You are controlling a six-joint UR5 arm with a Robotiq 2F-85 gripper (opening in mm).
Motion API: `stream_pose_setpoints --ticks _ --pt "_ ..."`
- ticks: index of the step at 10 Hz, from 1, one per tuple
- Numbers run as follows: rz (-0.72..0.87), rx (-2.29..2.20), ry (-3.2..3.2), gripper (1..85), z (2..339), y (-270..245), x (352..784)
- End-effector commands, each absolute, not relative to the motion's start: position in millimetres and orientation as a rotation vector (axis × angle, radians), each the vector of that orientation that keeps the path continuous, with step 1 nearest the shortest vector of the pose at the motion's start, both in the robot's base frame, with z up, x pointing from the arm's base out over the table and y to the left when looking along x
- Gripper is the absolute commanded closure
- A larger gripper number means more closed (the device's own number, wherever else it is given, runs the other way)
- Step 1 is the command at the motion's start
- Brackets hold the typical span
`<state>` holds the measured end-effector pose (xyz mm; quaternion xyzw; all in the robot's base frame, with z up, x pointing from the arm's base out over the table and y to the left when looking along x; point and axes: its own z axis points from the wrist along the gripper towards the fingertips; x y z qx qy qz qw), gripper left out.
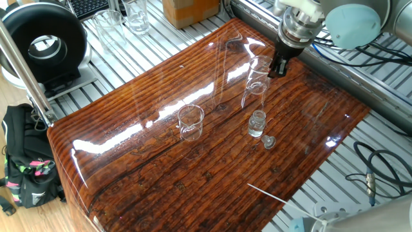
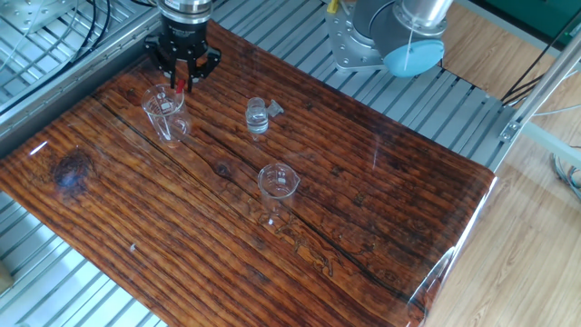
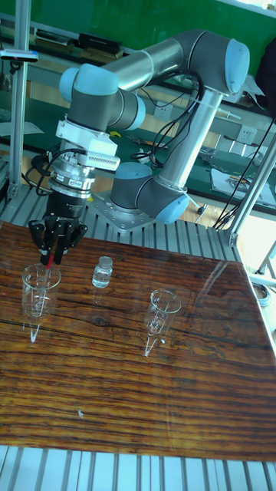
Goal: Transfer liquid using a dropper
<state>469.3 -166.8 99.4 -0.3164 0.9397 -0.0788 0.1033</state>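
The wooden desk (image 2: 363,200) is carrying several pieces of glassware on a glossy clear cover. The grey and light-blue UR5 arm (image 3: 146,84) is reaching down from its base at the desk's edge and is holding the tool (image 2: 182,76) just above a glass beaker (image 2: 162,111) near one corner of the desk. The tool's dark fingers (image 3: 63,235) are pinching the red rubber bulb of the dropper (image 3: 50,259), which is hanging upright with its thin clear tube pointing down into the mouth of that beaker; in one fixed view the tool (image 1: 278,67) is sitting right over the same beaker (image 1: 256,87). Whether any liquid is sitting in the tube or the beaker is too faint to tell. A second glass beaker (image 2: 278,186) is standing well apart, nearer the middle of the desk. A small glass bottle (image 2: 257,116) is standing between the two, and its small glass stopper (image 2: 275,108) is lying just beside it.
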Motion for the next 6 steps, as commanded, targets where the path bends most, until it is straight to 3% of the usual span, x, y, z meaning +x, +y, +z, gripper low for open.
stream_pose_setpoints --ticks 1,6 --pt "-0.209 -0.92 2.768 53.3 100.5 -163.6 470.2" --pt "-0.209 -0.922 2.769 54.3 101.1 -164.0 469.4"
